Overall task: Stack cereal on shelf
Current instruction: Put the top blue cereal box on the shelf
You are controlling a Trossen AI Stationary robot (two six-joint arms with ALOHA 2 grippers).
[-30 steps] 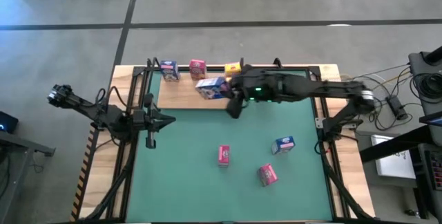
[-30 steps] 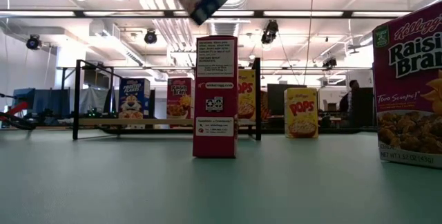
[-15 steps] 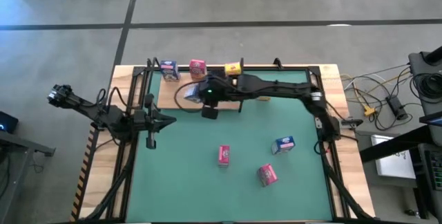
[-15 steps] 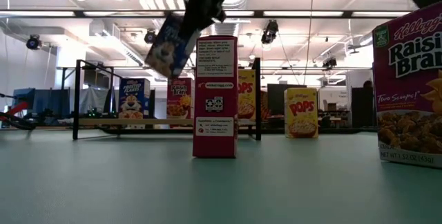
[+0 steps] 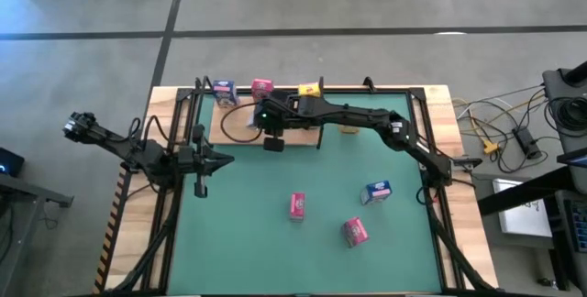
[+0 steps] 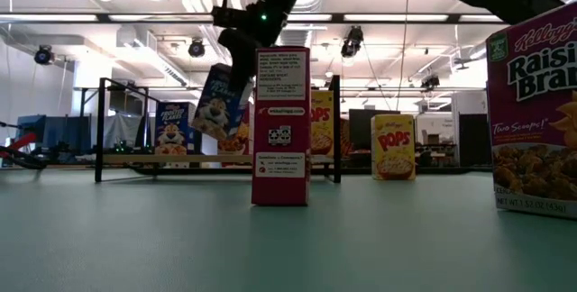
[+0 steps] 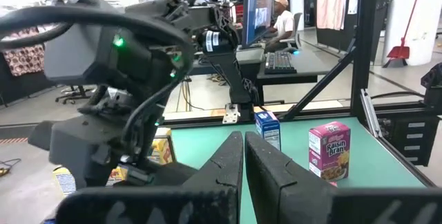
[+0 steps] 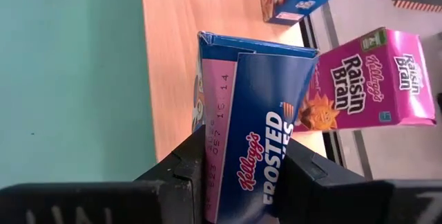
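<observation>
Blue carton, high view: the right gripper [image 5: 271,130] reaches far across the light-wood shelf [image 5: 240,130] from the table's right side, arm stretched nearly full length; the held box is hidden beneath the wrist here.
Waiting arm, high view: the left gripper [image 5: 223,159] rests at the left edge of the green mat [image 5: 248,233], well apart from the work.
Still to go, high view: a pink box [image 5: 297,205], a second pink box [image 5: 355,231] and a blue box [image 5: 377,191] stand on the mat.
Low view: the blue Frosted Flakes box [image 6: 215,103] hangs tilted from the right gripper [image 6: 236,62], clear above the shelf, near a shelved blue box [image 6: 174,128].
Right wrist view: jaws clamped on the Frosted Flakes box [image 8: 252,151] by its two broad faces; a Raisin Bran box [image 8: 359,82] lies just beyond on the shelf.
Left wrist view: fingers [image 7: 228,162] pressed together, holding nothing.
Doing it well: judged from the tilt, level the carton before lowering, settle it squarely beside its neighbours, and let go only once its base rests on wood.
</observation>
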